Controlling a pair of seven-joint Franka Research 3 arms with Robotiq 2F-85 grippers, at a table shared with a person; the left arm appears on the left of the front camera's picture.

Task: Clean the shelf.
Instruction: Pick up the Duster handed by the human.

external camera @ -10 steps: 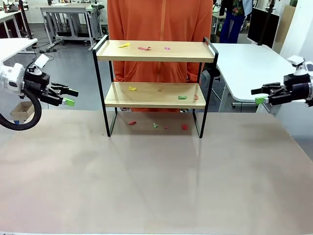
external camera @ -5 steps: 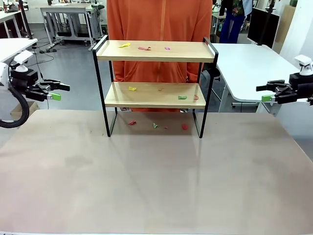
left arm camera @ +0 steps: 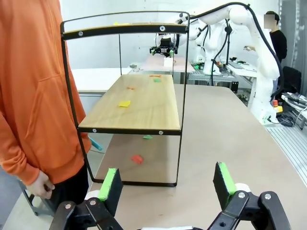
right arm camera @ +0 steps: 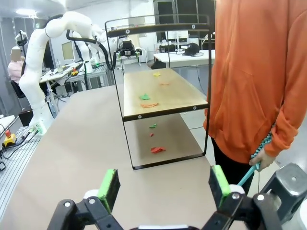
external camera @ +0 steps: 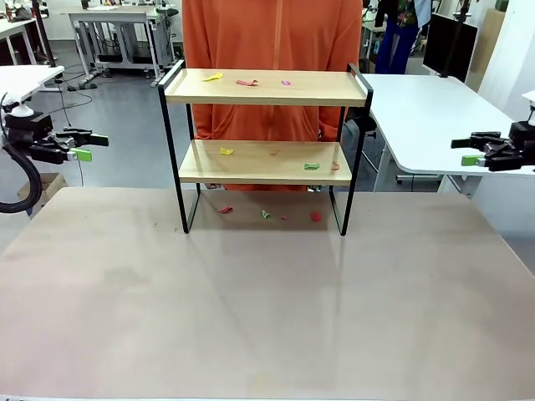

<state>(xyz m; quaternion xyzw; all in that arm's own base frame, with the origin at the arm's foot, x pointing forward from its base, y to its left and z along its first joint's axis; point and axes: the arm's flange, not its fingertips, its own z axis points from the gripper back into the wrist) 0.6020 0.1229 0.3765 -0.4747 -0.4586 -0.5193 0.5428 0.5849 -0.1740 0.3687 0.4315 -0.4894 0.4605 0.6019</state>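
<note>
Both arms have pulled up and outward since a second ago. The left gripper hangs with jaws spread and empty beyond the left side of the tan table, and the right gripper hangs likewise wide and empty off its right. The shelf stands at the table's far middle, before a person in an orange top, in a workshop of white tables. Small coloured scraps litter both boards and the tabletop beneath.

Shelf: two light wooden boards in a black frame, upright at the desk's far middle; coloured scraps on both boards.
</note>
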